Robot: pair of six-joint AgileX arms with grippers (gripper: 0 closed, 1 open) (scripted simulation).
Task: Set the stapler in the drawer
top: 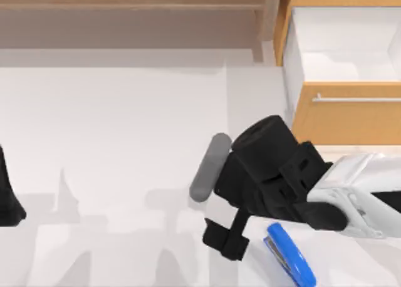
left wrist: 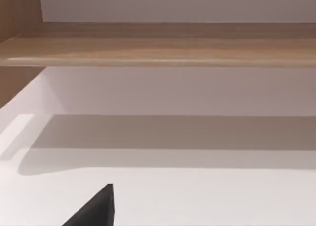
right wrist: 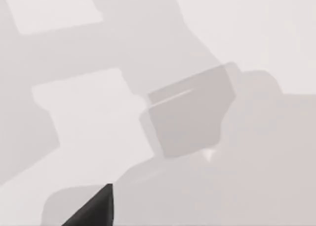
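Reaching across the white table, the right gripper hangs just beside the stapler without holding it; whether its fingers are spread cannot be told (the stapler lies on the table, well short of the pulled-out drawer), left arm parked at the table's left edge

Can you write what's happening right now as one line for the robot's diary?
stapler: on table, front right | drawer: open, back right | right gripper: just left of stapler, not holding it | left arm: parked at left edge
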